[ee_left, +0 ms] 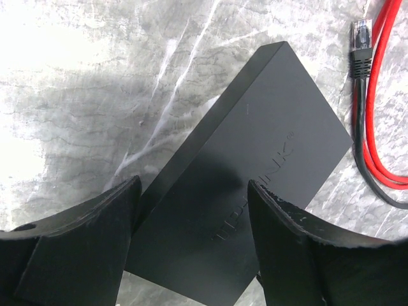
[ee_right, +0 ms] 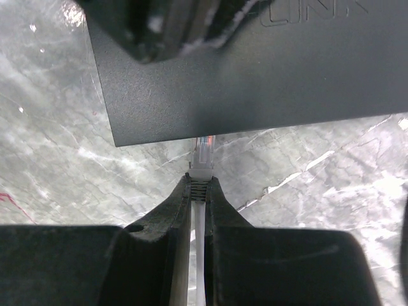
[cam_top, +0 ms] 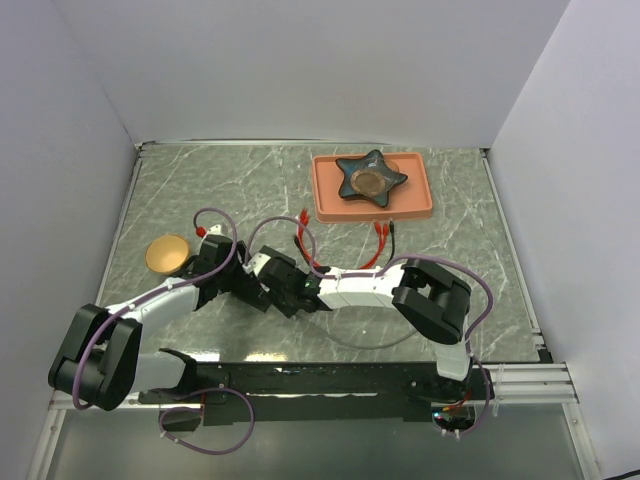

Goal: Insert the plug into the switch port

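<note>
The switch (ee_left: 255, 146) is a flat matte-black box lying at a slant on the marble table. My left gripper (ee_left: 191, 185) is open, its fingers (ee_left: 108, 242) spread wide over the box's near end. One fingertip is by the left long side and the other is above the top face; contact cannot be judged. The right gripper (ee_right: 197, 182) is shut on the white cable's boot just behind the clear plug (ee_right: 204, 150). The plug's tip reaches the switch (ee_right: 255, 70) at its near edge. The ports are hidden, so I cannot tell whether the plug sits in one.
Red and black cables (ee_left: 382, 127) with a loose plug (ee_left: 361, 38) lie right of the switch. At the back stands an orange tray (cam_top: 325, 205) holding a dark star-shaped dish (cam_top: 370, 178). A small wooden bowl (cam_top: 167, 255) sits at the left.
</note>
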Action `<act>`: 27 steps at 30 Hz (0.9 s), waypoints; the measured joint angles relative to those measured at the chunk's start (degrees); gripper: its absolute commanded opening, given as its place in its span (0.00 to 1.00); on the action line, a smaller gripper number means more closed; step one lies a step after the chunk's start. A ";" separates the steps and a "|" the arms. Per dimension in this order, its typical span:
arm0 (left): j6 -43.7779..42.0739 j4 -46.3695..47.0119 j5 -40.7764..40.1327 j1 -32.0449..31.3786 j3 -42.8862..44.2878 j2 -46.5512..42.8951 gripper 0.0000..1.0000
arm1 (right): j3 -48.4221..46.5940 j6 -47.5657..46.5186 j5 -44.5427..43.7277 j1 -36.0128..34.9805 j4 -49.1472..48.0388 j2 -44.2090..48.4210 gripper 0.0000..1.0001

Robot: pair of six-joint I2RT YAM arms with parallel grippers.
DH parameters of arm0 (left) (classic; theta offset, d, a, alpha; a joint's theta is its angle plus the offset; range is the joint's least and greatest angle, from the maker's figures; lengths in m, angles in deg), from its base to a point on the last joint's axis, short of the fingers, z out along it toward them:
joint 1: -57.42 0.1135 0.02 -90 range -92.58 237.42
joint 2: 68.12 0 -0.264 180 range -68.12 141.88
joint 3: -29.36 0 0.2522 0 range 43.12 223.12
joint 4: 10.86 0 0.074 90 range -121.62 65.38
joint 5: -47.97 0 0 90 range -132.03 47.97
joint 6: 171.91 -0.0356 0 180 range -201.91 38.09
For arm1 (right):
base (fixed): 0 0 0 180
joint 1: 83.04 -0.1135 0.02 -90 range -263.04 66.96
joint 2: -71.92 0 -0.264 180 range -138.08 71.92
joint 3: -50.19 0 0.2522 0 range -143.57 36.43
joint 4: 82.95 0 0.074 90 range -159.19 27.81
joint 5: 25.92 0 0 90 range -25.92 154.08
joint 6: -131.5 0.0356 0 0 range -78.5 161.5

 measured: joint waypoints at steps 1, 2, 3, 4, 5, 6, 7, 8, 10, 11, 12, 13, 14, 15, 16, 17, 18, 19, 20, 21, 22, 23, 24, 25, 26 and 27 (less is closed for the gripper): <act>-0.13 0.13 0.07 0.00 -0.04 0.00 0.73 | 0.00 -0.68 0.02 0.00 -0.02 0.00 0.00; -0.17 0.33 0.07 0.00 -0.15 0.00 0.73 | 0.00 -1.25 0.09 0.00 -0.02 0.00 0.00; -0.20 0.63 0.07 0.00 -0.31 0.00 0.74 | 0.00 -1.95 0.22 0.00 -0.04 0.00 0.00; -0.24 0.94 0.09 0.00 -0.42 0.00 0.74 | 0.00 -2.58 0.35 0.00 -0.09 0.00 0.00; -0.28 1.16 0.13 0.00 -0.48 0.00 0.74 | 0.02 -3.39 0.46 0.02 -0.37 0.00 0.00; -0.35 1.36 0.22 0.00 -0.55 0.00 0.74 | 0.02 -4.39 0.66 0.11 -0.83 0.00 0.00; -0.42 1.53 0.39 0.00 -0.59 0.00 0.74 | 0.02 -5.01 1.07 0.31 -1.14 0.00 0.00; -0.52 1.70 0.50 0.00 -0.63 0.00 0.74 | 0.02 -5.46 1.44 0.44 -1.27 0.00 0.00; -0.79 1.84 0.66 0.00 -0.68 0.00 0.74 | 0.04 -6.12 2.32 0.79 -1.31 0.04 0.00; -0.94 2.03 0.76 0.02 -0.76 0.00 0.74 | 0.04 -6.29 2.67 0.94 -1.31 0.07 0.00; -1.20 2.16 0.90 0.04 -0.85 -0.02 0.73 | 0.04 -6.51 3.10 1.09 -1.31 0.07 0.00; -1.27 2.27 0.94 0.04 -0.90 -0.02 0.73 | 0.04 -6.64 3.45 1.27 -1.31 0.07 0.00; -1.42 2.45 0.96 0.04 -0.96 -0.02 0.73 | 0.04 -6.69 3.74 1.38 -1.31 0.07 0.00; -1.51 2.60 1.01 0.04 -1.01 -0.02 0.73 | 0.02 -6.82 4.02 1.49 -1.31 0.07 0.00; -1.53 2.86 1.07 0.04 -1.09 -0.02 0.73 | 0.02 -6.84 4.15 1.55 -1.31 0.07 0.00; -1.62 3.19 1.14 0.04 -1.22 -0.02 0.73 | 0.02 -6.91 4.39 1.62 -1.31 0.07 0.00; -1.68 3.39 1.20 0.07 -1.31 -0.02 0.73 | 0.02 -7.02 4.55 1.68 -1.38 0.07 0.00; -1.70 3.50 1.31 0.07 -1.33 -0.02 0.73 | 0.02 -7.06 4.74 1.75 -1.42 0.07 0.00; -1.70 3.61 1.38 0.11 -1.36 -0.02 0.73 | 0.02 -7.04 4.81 1.77 -1.44 0.07 0.00; -1.70 3.69 1.46 0.15 -1.40 -0.02 0.73 | 0.02 -7.04 4.94 1.92 -1.49 0.07 0.00; -1.75 3.76 1.55 0.20 -1.40 -0.02 0.73 | 0.02 -7.04 5.16 2.01 -1.53 0.07 0.00; -1.81 3.85 1.62 0.20 -1.42 -0.02 0.73 | 0.02 -7.04 5.38 2.12 -1.62 0.07 0.00; -1.92 4.00 1.68 0.22 -1.51 -0.02 0.72 | 0.02 -6.86 5.62 2.32 -1.66 0.07 0.00; -2.10 4.26 1.84 0.31 -1.62 -0.02 0.72 | 0.04 -6.51 6.01 2.58 -1.75 0.07 0.00; -2.21 4.48 1.95 0.35 -1.70 -0.02 0.70 | 0.09 -6.12 6.47 2.80 -1.88 0.07 0.00; -2.47 4.68 2.05 0.42 -1.77 -0.02 0.70 | 0.13 -5.86 6.82 2.97 -2.05 0.07 0.00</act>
